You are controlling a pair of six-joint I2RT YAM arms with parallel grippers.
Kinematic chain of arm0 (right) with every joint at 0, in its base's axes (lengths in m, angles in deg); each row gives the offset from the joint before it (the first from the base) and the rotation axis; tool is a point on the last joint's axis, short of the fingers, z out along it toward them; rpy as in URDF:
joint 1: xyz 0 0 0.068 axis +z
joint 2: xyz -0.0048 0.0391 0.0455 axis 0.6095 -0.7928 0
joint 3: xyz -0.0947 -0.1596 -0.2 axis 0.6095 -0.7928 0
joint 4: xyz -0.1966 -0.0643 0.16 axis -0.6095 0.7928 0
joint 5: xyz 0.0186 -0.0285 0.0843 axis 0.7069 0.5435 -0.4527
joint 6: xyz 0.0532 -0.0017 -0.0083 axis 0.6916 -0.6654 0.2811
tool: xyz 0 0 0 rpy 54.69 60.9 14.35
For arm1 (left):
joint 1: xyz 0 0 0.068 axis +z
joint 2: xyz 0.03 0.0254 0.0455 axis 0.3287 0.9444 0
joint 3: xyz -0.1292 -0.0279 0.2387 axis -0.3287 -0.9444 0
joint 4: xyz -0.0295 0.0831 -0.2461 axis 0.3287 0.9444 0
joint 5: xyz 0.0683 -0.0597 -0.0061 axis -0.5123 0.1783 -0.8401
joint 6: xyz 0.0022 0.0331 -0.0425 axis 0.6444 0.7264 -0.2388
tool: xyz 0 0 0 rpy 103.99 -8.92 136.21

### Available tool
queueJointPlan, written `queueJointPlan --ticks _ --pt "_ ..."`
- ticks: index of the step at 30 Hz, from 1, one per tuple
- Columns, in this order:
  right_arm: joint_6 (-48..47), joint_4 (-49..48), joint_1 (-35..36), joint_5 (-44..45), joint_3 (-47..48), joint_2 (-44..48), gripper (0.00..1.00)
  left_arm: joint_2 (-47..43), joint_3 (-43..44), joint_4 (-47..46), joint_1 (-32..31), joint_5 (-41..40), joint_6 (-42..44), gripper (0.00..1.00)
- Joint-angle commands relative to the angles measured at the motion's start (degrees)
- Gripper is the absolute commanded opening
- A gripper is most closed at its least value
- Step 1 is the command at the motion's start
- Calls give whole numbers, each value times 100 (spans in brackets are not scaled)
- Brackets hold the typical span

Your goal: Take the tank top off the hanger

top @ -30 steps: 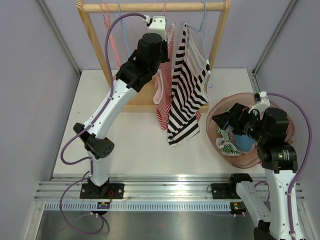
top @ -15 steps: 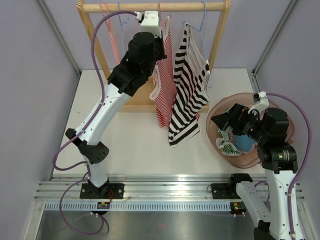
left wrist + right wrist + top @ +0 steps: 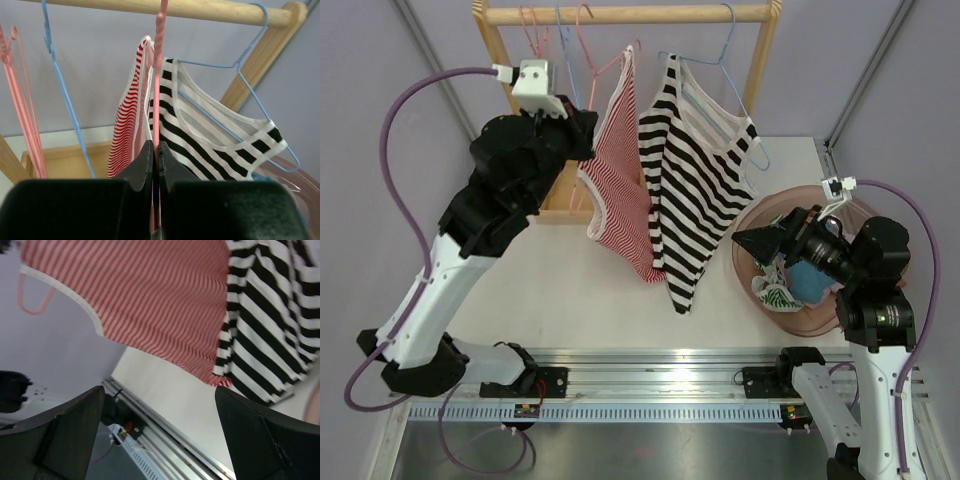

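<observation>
Red tank top [image 3: 620, 185] on pink hanger [image 3: 158, 60], under rail [image 3: 630, 14].
Left gripper [image 3: 154, 150] pinches hanger wire below rail; top's right edge just beside black-striped top [image 3: 698, 190]. Right gripper [image 3: 160, 410] spread wide, well below-right of rail. Bare table [image 3: 570, 290] beneath hem.

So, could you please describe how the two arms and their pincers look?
The left arm and right arm have white links and black joint housings; a purple cable loops along each. The left pincer and right pincer have black, wedge-shaped fingers.
</observation>
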State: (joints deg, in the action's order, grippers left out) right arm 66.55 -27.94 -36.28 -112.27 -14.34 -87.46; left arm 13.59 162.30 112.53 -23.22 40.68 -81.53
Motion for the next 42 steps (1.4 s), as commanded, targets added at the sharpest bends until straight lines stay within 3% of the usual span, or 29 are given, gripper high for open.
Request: queueJointPlan --ticks 1,5,10,17,23,27,31,42 --pt "953 -1675 -5 -1619 -184 -21 99 -1005 -835 -304 -57 579 -214 0" --pt "1841 -3108 13 -1851 -501 -135 100 -2558 -2223 -706 -65 1185 -311 0" --pt "1755 -3199 512 -1274 -510 -460 100 -3652 -3455 -771 -65 2476 -706 0" --pt "649 -3083 3076 959 -334 -1478 98 -4900 -4965 -937 -65 3427 -1653 0" --pt "-28 -3234 4037 2744 -45 -2262 91 -5332 -5161 -595 -65 3305 -2033 0" --pt "-126 -3243 4284 3535 175 -2692 79 -5332 -5231 -305 -65 3199 -2034 0" --pt "-161 -3278 4372 3669 298 -2956 73 -5288 -5258 -138 -65 3103 -1964 0" --pt "-328 -3348 4486 3747 421 -3089 74 -5068 -5319 -233 -65 3032 -1919 0"
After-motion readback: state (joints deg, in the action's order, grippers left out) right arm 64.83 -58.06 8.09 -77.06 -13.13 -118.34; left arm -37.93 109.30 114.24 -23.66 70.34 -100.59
